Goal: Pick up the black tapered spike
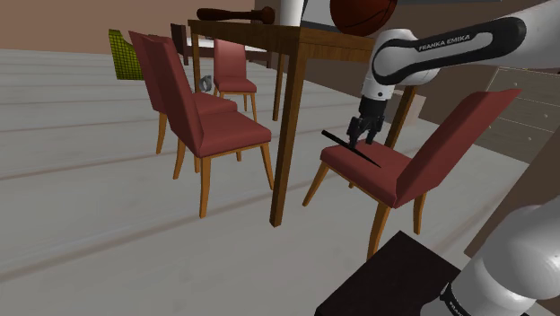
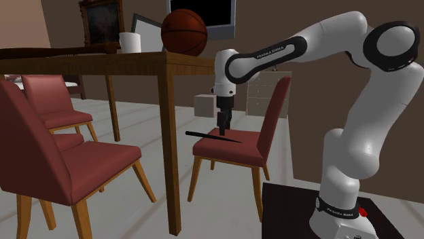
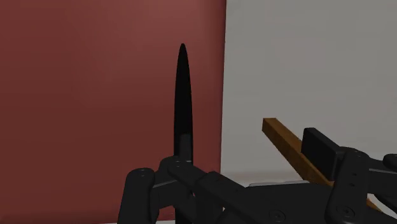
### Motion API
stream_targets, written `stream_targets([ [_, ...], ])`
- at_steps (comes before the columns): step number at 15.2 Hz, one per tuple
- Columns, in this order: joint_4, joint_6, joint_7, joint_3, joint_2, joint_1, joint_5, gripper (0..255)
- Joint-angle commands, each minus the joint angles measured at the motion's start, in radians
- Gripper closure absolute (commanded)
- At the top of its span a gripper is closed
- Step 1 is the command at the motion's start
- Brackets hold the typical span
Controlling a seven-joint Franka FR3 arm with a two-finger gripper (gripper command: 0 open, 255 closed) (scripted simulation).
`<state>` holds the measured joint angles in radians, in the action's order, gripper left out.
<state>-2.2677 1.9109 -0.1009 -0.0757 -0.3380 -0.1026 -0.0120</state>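
From my console, the dark stand (image 1: 395, 278) sits nearest in the shoulder view. Beyond it, at eleven o'clock, the black gripper (image 1: 367, 139) hangs open at the black tapered spike (image 1: 341, 143), over the red chair (image 1: 395, 175) seat. Farther off, at ten o'clock, stands the wooden table (image 1: 289, 117), a basketball (image 1: 361, 13) on top.

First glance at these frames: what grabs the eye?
The black two-finger gripper of the white arm hangs right at the thin black tapered spike, over the seat of the dark red wooden-legged chair. A brown basketball sits on the brown wooden table above them.
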Motion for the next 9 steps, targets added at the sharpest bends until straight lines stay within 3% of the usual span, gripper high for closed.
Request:
stream_targets([
  [1, 0.039, 0.046, -0.009, -0.013, 0.060, -0.007, 0.002, 0],
  [7, 0.179, 0.151, -0.050, -0.057, 0.232, -0.032, 0.026, 0],
  [9, 0.159, 0.177, -0.052, -0.057, 0.239, -0.032, 0.028, 0],
])
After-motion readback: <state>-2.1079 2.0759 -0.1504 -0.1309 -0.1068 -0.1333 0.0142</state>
